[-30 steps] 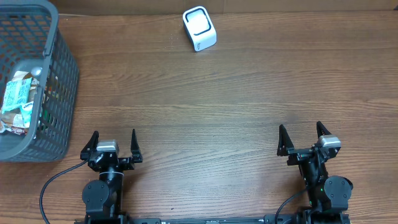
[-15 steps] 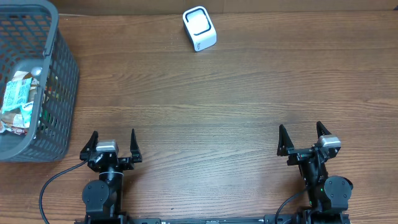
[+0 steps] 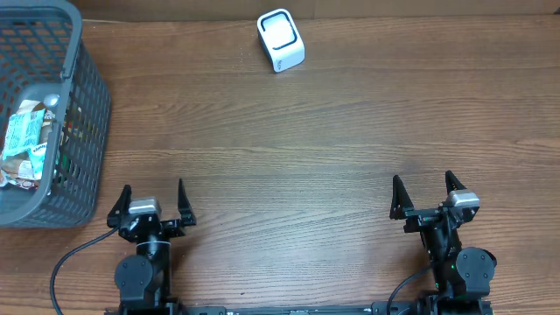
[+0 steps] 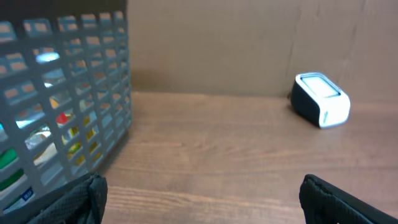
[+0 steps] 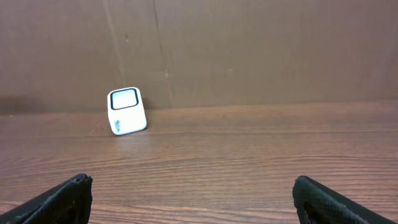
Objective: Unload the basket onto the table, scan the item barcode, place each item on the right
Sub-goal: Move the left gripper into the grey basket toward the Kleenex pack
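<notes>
Left gripper [image 3: 153,186] and right gripper [image 3: 422,178] gape empty, well apart from the scanner [image 3: 281,40]. The basket [image 3: 87,105] sits left of it.

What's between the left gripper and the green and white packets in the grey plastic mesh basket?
Only the side wall of the grey plastic mesh basket: the green and white packets lie inside, so the open left gripper likely has to come over the rim. Nothing else shows on the wooden table between them.
</notes>
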`<state>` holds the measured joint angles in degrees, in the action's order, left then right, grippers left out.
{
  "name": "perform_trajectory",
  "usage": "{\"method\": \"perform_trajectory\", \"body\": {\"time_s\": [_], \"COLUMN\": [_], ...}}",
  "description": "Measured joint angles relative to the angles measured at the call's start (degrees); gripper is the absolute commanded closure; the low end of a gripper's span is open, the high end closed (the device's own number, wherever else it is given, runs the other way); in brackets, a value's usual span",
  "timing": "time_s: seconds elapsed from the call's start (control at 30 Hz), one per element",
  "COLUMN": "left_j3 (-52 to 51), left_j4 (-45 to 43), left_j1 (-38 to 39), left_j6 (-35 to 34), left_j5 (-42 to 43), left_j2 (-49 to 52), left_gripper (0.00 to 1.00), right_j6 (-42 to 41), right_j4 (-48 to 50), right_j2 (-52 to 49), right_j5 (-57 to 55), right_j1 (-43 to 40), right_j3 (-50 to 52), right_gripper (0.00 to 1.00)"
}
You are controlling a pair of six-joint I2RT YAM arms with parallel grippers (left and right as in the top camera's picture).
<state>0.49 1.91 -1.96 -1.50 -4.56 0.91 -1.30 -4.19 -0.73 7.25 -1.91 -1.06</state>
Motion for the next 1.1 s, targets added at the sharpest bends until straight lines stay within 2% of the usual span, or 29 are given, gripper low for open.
{"method": "perform_trajectory", "body": {"time_s": [0.2,0.37,0.47,0.67,0.87,1.03,1.1], "left_j3": [2.2,13.1,24.2,43.7,66.1,80.9,85.2], "left_j4": [1.8,10.6,17.1,27.6,45.8,57.1,60.2], "left_j1": [0.0,0.0,0.0,0.0,0.0,0.0,0.0], "left_j6": [-1.4,-2.3,-2.8,-3.5,-4.2,-4.4,-4.4], "left_j5": [2.6,4.2,4.8,5.4,6.1,8.7,9.6], "left_j2": [0.0,0.2,3.1,15.2,32.3,44.8,49.0], "left_gripper": [0.01,0.00,0.00,0.00,0.01,0.03,0.00], "right_j6": [0.0,0.0,0.0,0.0,0.0,0.0,0.0], "right_j4": [0.0,0.0,-0.1,-0.1,-0.2,-0.1,-0.1], "right_j2": [0.0,0.0,0.0,0.0,0.0,0.0,0.0], "right_j5": [0.0,0.0,0.0,0.0,0.0,0.0,0.0], "right_j1": [0.0,0.0,0.0,0.0,0.0,0.0,0.0], "right_j3": [0.0,0.0,0.0,0.0,0.0,0.0,0.0], "right_gripper": [0.00,0.00,0.00,0.00,0.00,0.00,0.00]}}
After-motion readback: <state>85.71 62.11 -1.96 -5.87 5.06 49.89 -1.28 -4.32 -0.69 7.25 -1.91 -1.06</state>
